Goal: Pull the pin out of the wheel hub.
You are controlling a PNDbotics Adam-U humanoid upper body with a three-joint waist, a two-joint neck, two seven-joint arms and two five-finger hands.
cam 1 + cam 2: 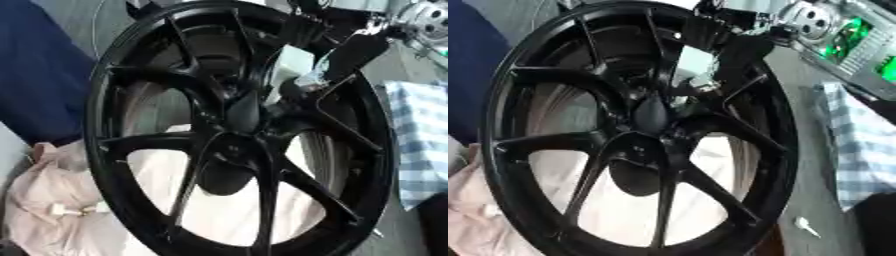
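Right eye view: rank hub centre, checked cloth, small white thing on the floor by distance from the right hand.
From the right hand, upper right:
1. Black wheel's hub centre, lower left of it.
2. Blue-and-white checked cloth, right edge.
3. Small white thing, bottom right.

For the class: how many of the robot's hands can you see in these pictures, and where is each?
1. The right hand reaches in from the upper right, over the black wheel near its hub. The left hand shows in no view.
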